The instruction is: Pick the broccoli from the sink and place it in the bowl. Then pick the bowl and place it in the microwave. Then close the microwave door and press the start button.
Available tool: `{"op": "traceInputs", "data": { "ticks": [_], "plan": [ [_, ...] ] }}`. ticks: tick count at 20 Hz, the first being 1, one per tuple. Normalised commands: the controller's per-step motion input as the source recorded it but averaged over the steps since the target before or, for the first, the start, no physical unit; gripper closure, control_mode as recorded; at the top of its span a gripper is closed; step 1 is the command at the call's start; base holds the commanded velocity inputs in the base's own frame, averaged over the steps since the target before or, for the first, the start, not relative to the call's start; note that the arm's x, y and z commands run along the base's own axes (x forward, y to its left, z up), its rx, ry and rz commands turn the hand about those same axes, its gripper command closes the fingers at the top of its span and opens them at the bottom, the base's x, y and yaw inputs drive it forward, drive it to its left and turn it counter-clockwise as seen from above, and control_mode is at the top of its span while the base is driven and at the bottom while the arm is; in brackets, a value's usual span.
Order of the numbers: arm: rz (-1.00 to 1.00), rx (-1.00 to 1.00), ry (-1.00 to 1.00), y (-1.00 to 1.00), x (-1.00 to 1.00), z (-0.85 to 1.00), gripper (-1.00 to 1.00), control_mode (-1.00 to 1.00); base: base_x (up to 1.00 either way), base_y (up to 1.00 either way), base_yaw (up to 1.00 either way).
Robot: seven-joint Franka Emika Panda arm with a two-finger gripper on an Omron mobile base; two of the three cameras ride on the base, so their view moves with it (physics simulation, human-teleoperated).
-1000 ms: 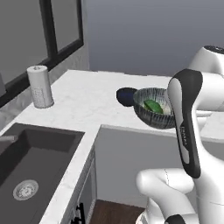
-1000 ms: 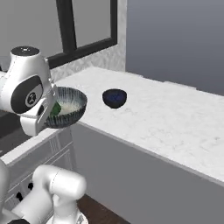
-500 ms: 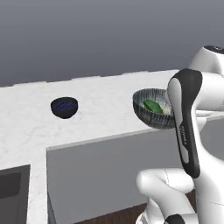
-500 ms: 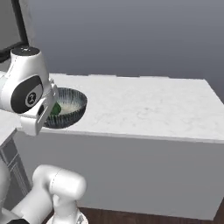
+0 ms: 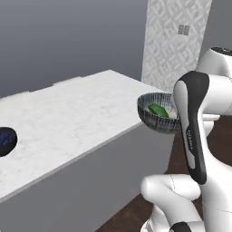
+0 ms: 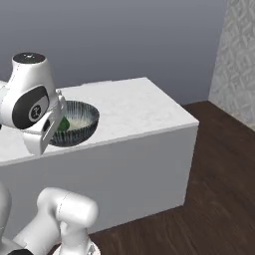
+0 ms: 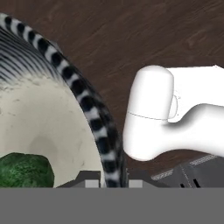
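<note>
My gripper [image 7: 111, 181] is shut on the rim of the bowl [image 5: 156, 120], one finger inside and one outside the striped wall. The bowl hangs level in the air beside the counter's edge, dark-striped outside [image 6: 77, 127] and pale speckled inside [image 7: 48, 118]. The broccoli [image 5: 157, 110] lies inside it as a small green lump, near the held rim [image 6: 63, 124] [image 7: 24, 170]. The sink, the microwave and its door are out of view.
A long white marble counter [image 5: 68, 118] runs behind the bowl and ends at a corner [image 6: 187, 119]. A small dark blue bowl [image 5: 4, 140] sits far left on it. Dark wood floor [image 6: 219, 199] lies beyond, before a patterned wall [image 5: 176, 36].
The whole scene has swung as the base turned: the sink, paper roll and window slid out of view. The bowl with the broccoli stays held in the same place against the arm.
</note>
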Motion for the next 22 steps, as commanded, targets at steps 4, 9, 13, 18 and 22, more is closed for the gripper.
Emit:
{"op": "traceInputs", "data": {
  "ticks": [4,9,13,18,22],
  "plan": [
    [0.0,0.0,0.0,0.0,0.0,0.0,1.0,1.0,-0.1,-0.1,-0.66],
    [0.0,0.0,0.0,0.0,0.0,0.0,1.0,1.0,0.0,-0.26,-0.61],
    [0.0,0.0,0.0,0.0,0.0,0.0,1.0,1.0,0.11,-0.67,-0.44],
    [0.0,0.0,0.0,0.0,0.0,0.0,1.0,1.0,0.29,-0.78,-0.36],
    [0.0,0.0,0.0,0.0,0.0,0.0,1.0,1.0,0.6,-0.86,-0.32]
  ]
}}
